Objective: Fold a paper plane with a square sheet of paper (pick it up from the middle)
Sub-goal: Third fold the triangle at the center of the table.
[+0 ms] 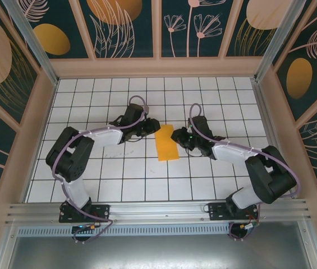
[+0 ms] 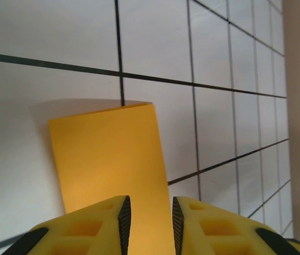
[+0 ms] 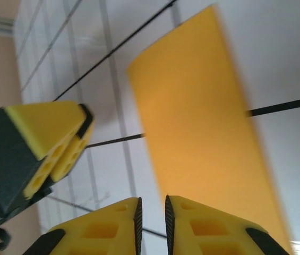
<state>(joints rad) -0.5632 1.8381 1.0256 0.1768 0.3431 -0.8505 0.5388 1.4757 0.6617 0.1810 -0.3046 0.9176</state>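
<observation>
One thin sheet of orange-yellow paper (image 1: 166,143), folded into a narrow oblong, lies flat on the white counter (image 1: 119,185) with its black grid lines, near the middle and slightly tilted. Two arms reach in toward it from either side, so the sheet sits between two end effectors.

From above, the left end effector (image 1: 150,128) is just beside the sheet's far left corner, and the right end effector (image 1: 179,140) is just beside its right long edge. I cannot tell from that view whether either touches the paper.

In the left wrist view, the two yellow fingers (image 2: 96,223) of the left end effector (image 2: 147,226) stand a little apart, and the near end of the paper (image 2: 110,159) shows in the gap between them. The sheet lies well below the fingers, so nothing is pinched.

In the right wrist view, the right end effector (image 3: 152,220) shows two yellow fingers with only a slim slit between them and no paper in it. The paper (image 3: 203,122) lies ahead and to the right, and the left end effector (image 3: 83,127) hangs at the left.
</observation>
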